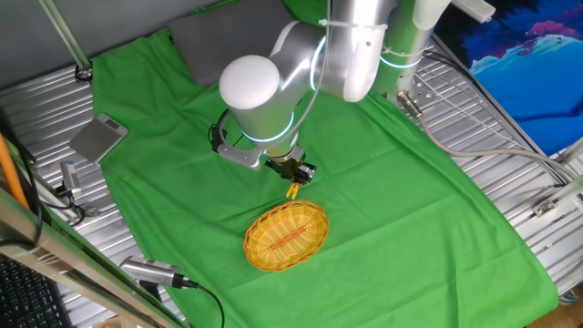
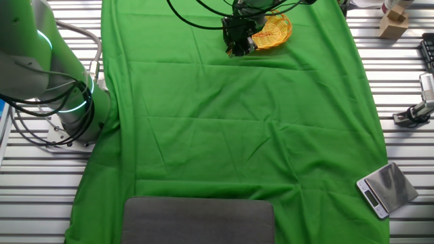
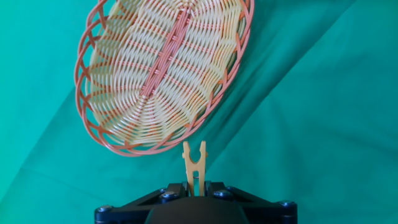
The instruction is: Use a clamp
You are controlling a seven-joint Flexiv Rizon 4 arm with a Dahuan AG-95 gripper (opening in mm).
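One claw (image 3: 194,186) pinches the clamp (image 3: 194,163), prongs toward the basket (image 3: 163,68).

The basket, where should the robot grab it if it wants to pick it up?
Probably the rim of the basket, on the edge nearest the gripper. It is wide and shallow, so only the thin rim fits between the jaws. Come from above. The jaws already hold the clamp, so that must go first.

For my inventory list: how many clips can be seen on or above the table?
1. The clip is held in the hand, prongs pointing toward the basket rim. Others may be hidden behind the arm.
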